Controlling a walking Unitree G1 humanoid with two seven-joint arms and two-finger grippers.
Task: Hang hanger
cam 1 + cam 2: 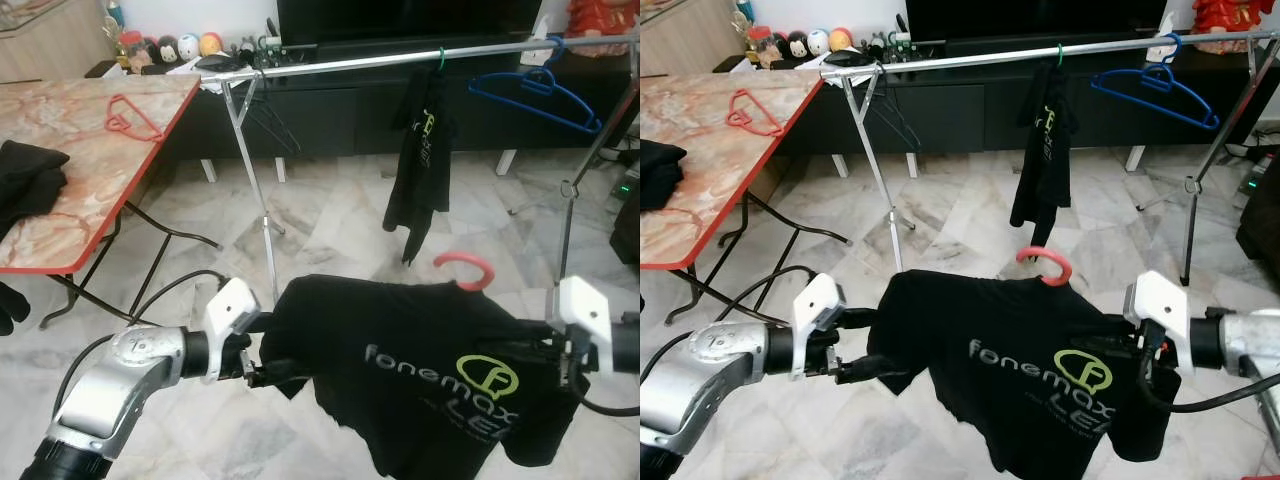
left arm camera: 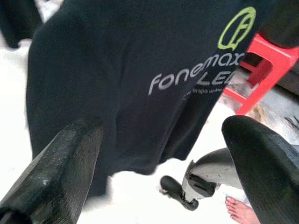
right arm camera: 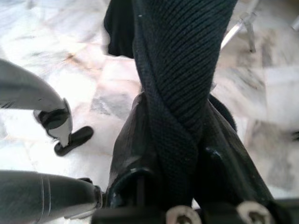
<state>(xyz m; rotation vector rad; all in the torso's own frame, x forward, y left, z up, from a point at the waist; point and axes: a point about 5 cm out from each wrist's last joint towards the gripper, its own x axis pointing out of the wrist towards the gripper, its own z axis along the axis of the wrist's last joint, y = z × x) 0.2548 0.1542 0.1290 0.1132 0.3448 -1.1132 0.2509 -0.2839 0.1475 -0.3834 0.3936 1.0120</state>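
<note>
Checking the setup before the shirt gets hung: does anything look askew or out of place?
The blue hanger hangs tilted on the rail. A red hanger and dark clothing lie loose on the folding table. The T-shirt sags crookedly between the end effectors.

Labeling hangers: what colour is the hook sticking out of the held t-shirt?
Pink-red hook; clearest in the right eye view.

Silver arms (image 1: 110, 385), white wrist housings (image 1: 585, 315), black cables (image 1: 735, 300), woven-textured black jaws.
</note>
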